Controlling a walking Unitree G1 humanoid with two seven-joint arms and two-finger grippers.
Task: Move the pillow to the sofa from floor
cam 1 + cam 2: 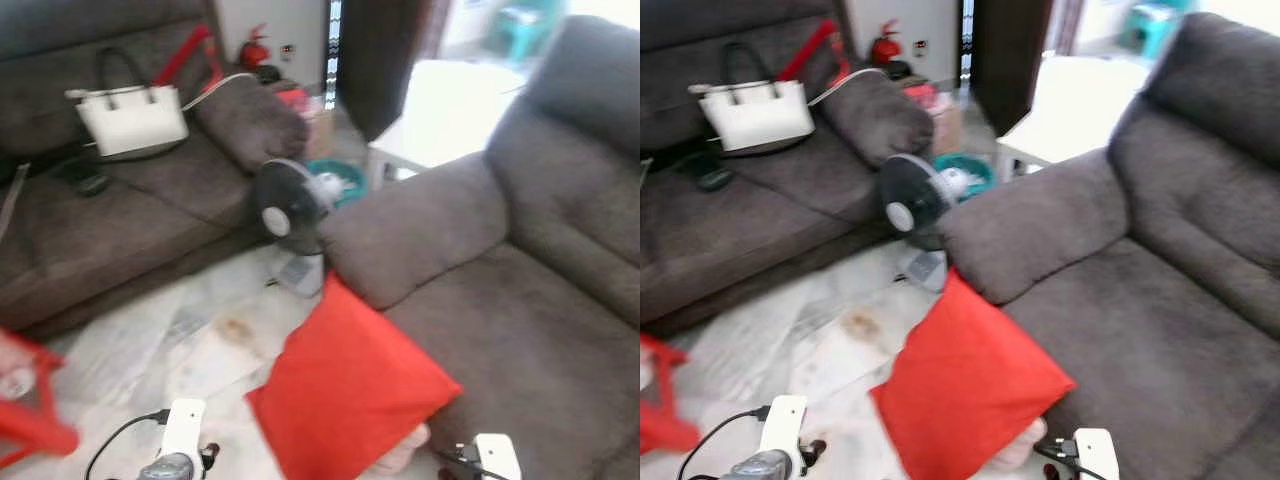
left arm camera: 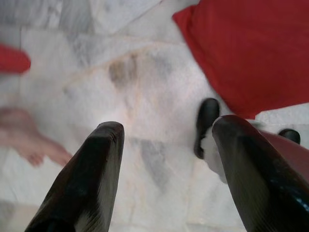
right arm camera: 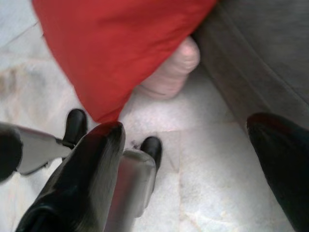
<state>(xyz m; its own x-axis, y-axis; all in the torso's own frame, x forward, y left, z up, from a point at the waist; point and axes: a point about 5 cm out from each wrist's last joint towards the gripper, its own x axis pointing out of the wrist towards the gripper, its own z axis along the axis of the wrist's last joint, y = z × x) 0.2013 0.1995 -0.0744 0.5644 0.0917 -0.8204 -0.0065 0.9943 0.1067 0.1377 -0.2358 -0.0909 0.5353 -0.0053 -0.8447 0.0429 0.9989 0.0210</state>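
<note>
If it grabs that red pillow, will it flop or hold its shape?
Probably floppy: the pillow slumps against the sofa, its cloth creased. Likely light for its size, being plump. It shouldn't roll, though smooth fabric may slip from the jaws.

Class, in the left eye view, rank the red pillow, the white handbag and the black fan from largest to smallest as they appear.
1. Red pillow, clearly largest, though nearest the camera.
2. White handbag.
3. Black fan. It looks close to the handbag in size, so their order is unsure.
</note>
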